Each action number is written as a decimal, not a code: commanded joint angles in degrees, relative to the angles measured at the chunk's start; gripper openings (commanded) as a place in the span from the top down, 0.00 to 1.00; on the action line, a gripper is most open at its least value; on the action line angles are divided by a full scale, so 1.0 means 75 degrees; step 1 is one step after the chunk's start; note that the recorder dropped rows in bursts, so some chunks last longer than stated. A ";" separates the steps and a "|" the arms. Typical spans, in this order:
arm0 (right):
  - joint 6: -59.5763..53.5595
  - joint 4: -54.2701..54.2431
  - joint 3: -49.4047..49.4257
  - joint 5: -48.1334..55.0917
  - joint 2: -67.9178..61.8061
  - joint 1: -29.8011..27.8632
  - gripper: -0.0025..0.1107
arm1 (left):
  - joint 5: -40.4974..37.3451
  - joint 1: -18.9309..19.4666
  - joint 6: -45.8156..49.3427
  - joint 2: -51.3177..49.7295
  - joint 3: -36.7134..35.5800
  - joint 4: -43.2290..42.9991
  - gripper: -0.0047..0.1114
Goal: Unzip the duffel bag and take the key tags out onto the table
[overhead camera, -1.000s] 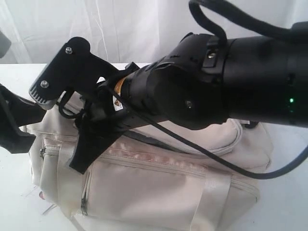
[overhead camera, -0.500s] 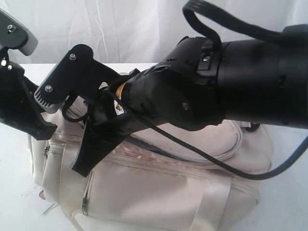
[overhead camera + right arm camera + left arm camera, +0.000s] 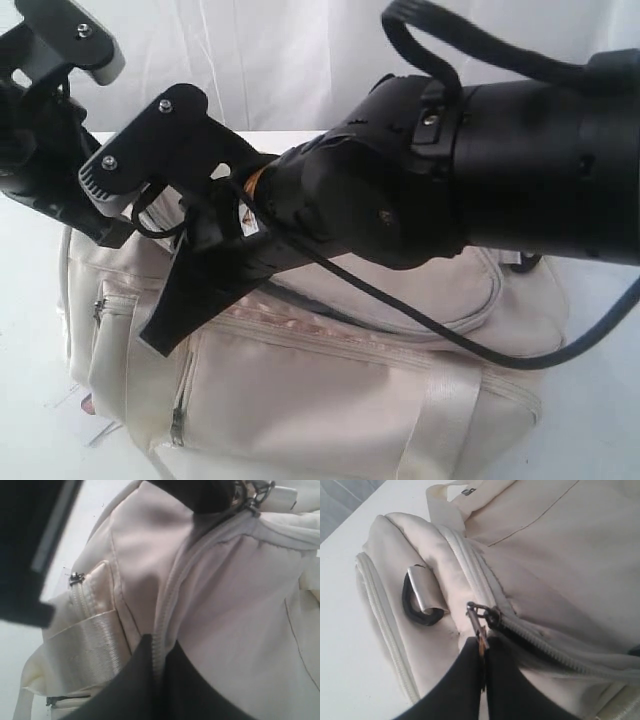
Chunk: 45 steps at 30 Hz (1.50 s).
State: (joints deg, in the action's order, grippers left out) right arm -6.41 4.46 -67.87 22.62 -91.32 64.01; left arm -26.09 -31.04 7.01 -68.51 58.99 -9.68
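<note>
Backdrop: white pleated fabric curtain (image 3: 250,50) hanging across the whole far side.
Furniture: wide smooth white worktop (image 3: 30,340), running up to the curtain.
Light: bright, even; both surfaces washed pale, shadows soft.

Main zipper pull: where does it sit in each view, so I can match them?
Exterior: not visible, behind the arms.
Left wrist: zipper pull at centre, pinched by the left gripper.
Right wrist: zipper pull in the picture's top right corner.
Shared landmark: the cream duffel bag.

close exterior view and closer wrist views share the duffel bag (image 3: 400,400).
</note>
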 commanded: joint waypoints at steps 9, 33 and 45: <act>0.1737 -0.0218 0.0018 0.0226 -0.0021 -0.0007 0.98 | 0.0196 0.0247 0.0619 -0.0923 0.0903 -0.0149 0.96; 0.1913 -0.0479 0.0181 0.0084 -0.0021 -0.0007 0.98 | 0.0167 0.0312 0.0950 -0.2358 0.2080 -0.1124 0.96; 0.1913 -0.0513 0.0181 0.0067 -0.0021 -0.0007 0.98 | 0.0155 0.0312 0.0990 -0.3031 0.2882 -0.1175 0.96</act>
State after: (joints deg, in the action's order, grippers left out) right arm 7.52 2.37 -67.21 21.04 -91.36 63.61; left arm -28.56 -29.34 15.04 -90.57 78.52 -16.25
